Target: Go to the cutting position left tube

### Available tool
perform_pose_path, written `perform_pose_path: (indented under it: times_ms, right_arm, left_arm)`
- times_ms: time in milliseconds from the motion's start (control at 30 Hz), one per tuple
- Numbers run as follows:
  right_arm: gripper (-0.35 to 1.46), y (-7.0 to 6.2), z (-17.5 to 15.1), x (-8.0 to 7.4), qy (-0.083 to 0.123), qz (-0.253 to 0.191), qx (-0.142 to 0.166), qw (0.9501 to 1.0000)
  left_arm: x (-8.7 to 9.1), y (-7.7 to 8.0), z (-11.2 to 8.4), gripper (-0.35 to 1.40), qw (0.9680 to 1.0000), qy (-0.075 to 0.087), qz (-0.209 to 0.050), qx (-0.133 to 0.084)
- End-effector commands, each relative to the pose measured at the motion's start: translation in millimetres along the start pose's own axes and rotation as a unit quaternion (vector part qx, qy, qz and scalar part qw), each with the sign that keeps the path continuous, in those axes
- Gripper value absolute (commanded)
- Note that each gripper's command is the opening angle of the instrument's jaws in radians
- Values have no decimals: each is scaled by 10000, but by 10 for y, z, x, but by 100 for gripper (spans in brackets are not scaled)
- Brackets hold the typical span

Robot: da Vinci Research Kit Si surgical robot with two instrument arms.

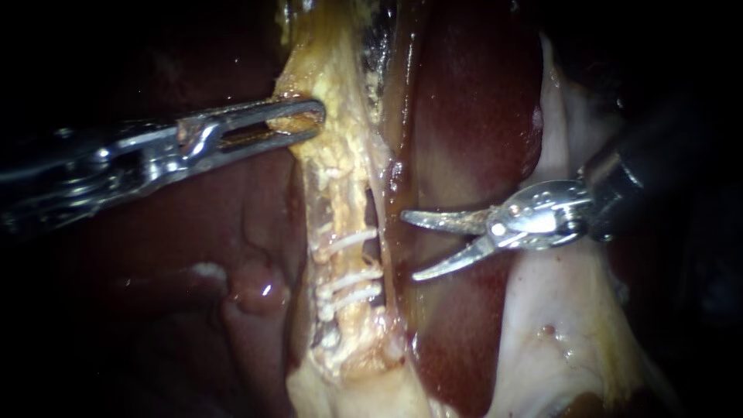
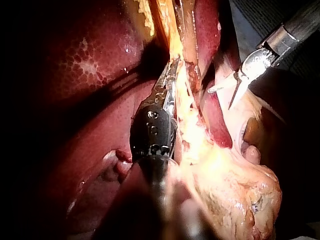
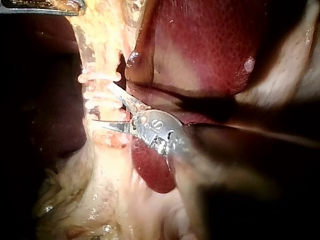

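left instrument (image 1: 300,122) hand gripping left tube (image 1: 340,193) | right instrument (image 1: 409,246) hand open, centre right | risk: nicking clips (image 1: 348,267) if skewed

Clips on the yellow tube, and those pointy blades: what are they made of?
The clips on the tube look like white plastic, matt: pale bands with no glint. The blades of the right instrument look like polished metal, silvery with bright glints. Looks alone cannot prove either.

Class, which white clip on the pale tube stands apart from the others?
The uppermost clip; a stretch of tube separates it from the lower clips, which lie close together.
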Motion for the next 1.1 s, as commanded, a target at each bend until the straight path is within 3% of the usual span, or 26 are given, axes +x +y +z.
perform_pose_path:
  times_ms: [33,200,533,800,1100]
  right_arm:
    - [143,2,5,-1,-6,14,59,10000]
    - [140,16,23,-10,-24,218,372,9991]
    - [135,30,45,-26,-124,652,551,9963]
    - [135,38,52,-24,-137,716,537,9959]
    - [133,52,55,-23,174,749,595,9953]
  left_arm:
    - [-2,0,-4,-35,10000,-24,-9,-8]
    - [-7,-2,-14,-35,10000,-68,-28,8]
    - [-6,-10,-21,-35,10000,-88,-8,-7]
    - [-7,-15,-25,-35,9999,-104,-16,-14]
    - [-7,-15,-26,-35,9999,-104,-16,-14]
